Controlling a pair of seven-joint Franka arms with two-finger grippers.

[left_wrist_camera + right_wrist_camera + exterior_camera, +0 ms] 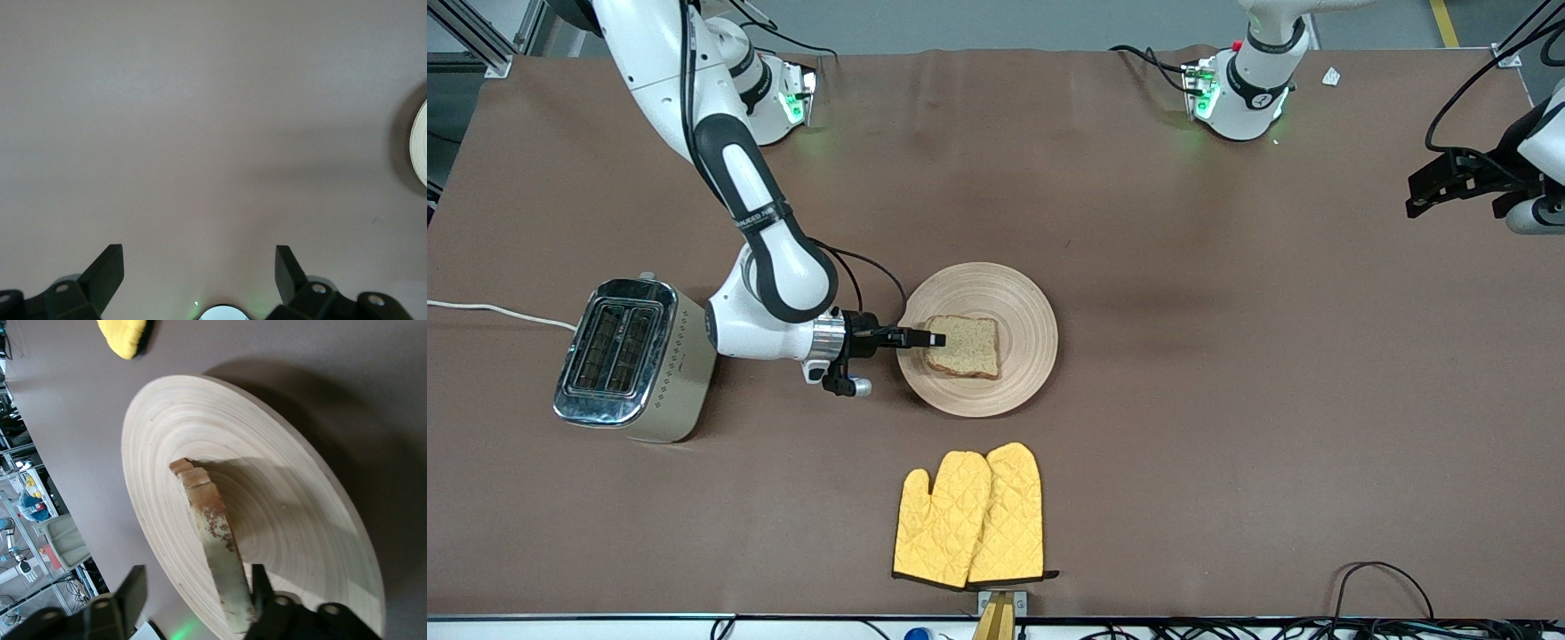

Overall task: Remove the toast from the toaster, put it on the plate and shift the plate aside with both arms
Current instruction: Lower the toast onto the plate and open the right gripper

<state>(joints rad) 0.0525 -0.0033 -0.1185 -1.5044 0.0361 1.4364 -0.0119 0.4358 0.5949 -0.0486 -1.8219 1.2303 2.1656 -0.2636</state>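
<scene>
The toast (962,345) is tilted up on the round pale wooden plate (1024,307) in the middle of the table. My right gripper (930,339) reaches in slanting downward from the toaster's side, its tips at the toast's edge. In the right wrist view the toast (215,533) shows edge-on on the plate (287,513), between the spread fingers of the right gripper (197,580) and close against one finger; the gripper is open. My left gripper (1440,182) waits up in the air at the left arm's end of the table. In its wrist view it (200,257) is open and empty over bare table, with the plate's rim (420,143) at the edge.
A steel toaster (636,360) stands at the right arm's end, beside the right wrist, with a white cord (498,311). A pair of yellow oven mitts (969,516) lies nearer the front camera than the plate. Cables run along the table's front edge.
</scene>
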